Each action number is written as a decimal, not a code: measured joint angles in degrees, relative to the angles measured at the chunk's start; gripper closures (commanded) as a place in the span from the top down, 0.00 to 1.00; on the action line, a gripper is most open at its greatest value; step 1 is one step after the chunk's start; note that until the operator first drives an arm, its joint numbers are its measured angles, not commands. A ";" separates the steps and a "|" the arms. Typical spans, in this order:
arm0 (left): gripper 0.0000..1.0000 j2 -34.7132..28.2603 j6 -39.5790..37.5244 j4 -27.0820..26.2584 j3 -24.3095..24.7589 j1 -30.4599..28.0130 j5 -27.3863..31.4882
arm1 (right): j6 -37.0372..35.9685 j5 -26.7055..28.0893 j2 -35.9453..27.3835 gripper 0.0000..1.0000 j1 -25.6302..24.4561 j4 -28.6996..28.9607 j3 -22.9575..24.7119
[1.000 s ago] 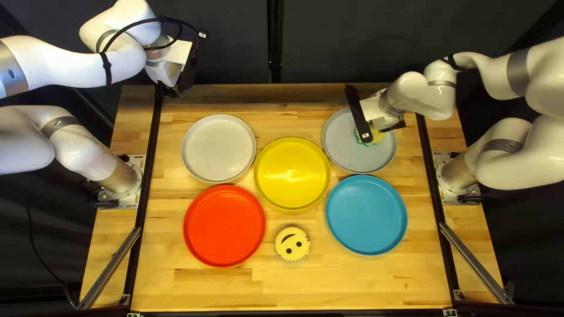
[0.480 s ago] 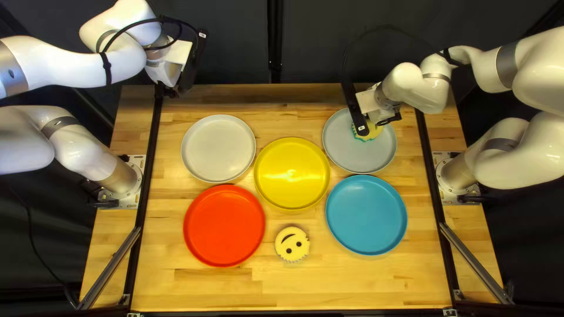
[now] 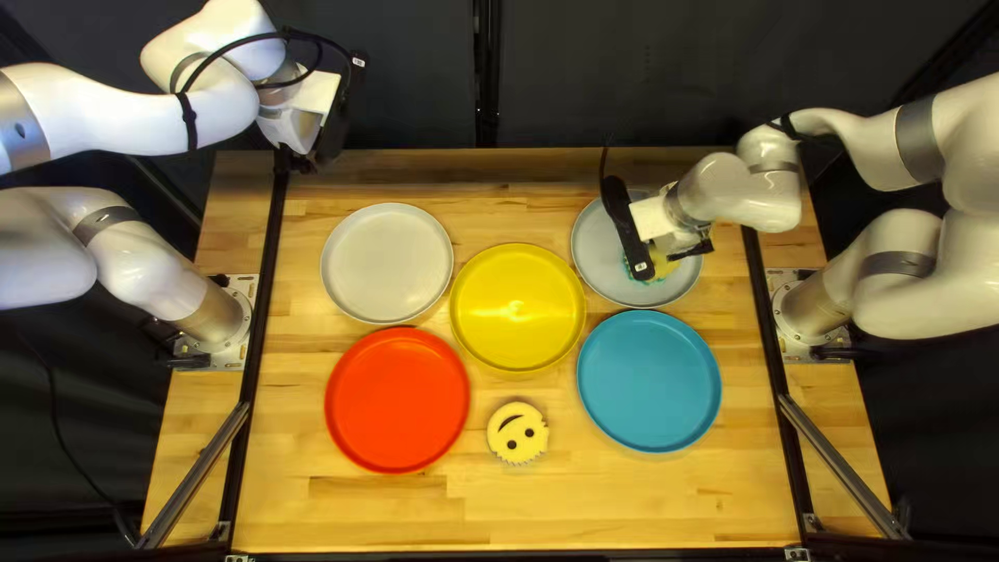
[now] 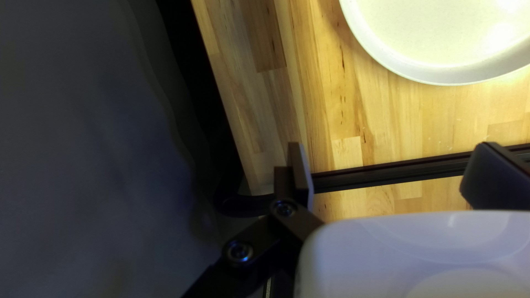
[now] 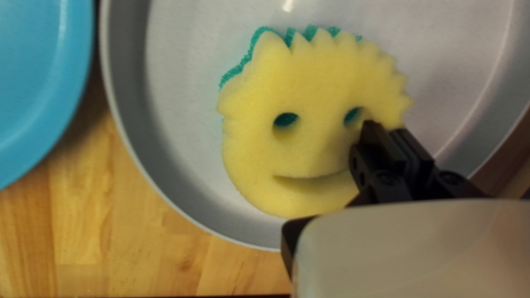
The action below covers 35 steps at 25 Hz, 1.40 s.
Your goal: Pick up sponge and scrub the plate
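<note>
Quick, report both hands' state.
Left hand: open, holding nothing.
Right hand: closed, tips at the yellow sponge; whether it pinches any cannot be told.

The yellow sponge [image 5: 309, 88] — green-backed, smiling — lies face up on the round grey plate [image 5: 182, 66].

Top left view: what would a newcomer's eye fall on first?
Probably the red plate at near left, the yellow plate mid-table and the blue plate at near right. Next, the smiley between red and blue, and the right gripper down at a sponge on the right grey plate.
</note>
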 measured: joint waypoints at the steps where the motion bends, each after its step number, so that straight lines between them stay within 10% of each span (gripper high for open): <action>1: 1.00 0.00 0.00 0.00 0.00 0.00 0.00 | -0.83 -0.23 0.71 0.00 -0.98 -0.03 -0.54; 15: 1.00 0.00 0.00 0.00 0.00 0.00 0.00 | -11.54 0.47 10.05 0.00 -10.98 3.67 -10.59; 35: 1.00 0.00 0.00 0.00 0.00 0.00 0.00 | 5.83 3.44 2.77 0.00 5.78 -1.83 -4.23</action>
